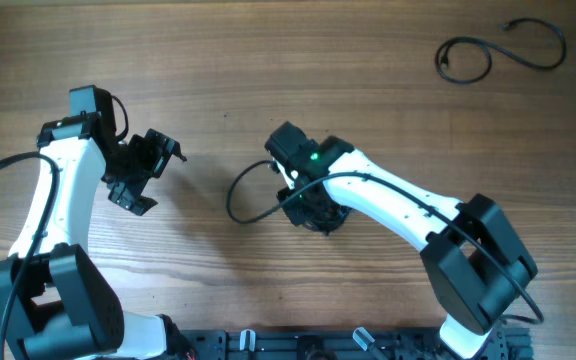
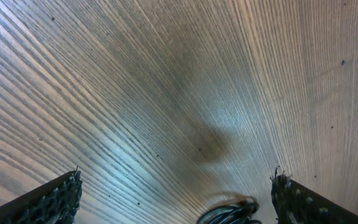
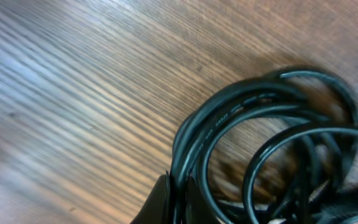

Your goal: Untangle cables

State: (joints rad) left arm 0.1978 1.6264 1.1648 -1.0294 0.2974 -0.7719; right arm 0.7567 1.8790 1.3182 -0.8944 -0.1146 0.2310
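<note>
With right gripper point(image 1: 308, 205) clamped on the cable bunch point(image 3: 191, 143) at table middle, lift slowly; bring left gripper point(image 1: 143, 170), fingers apart and empty, onto one loop and pull toward left edge. Leave separate cable point(image 1: 489, 60) near far right corner.

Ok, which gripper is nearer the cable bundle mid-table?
Right. The right gripper is shut on the bundle, pinching a strand at its edge. The left gripper hangs open over bare table, apart from it on the left arm's side.

Open tabletop point(image 1: 268, 70) around bunched cables point(image 3: 194, 140)
</note>
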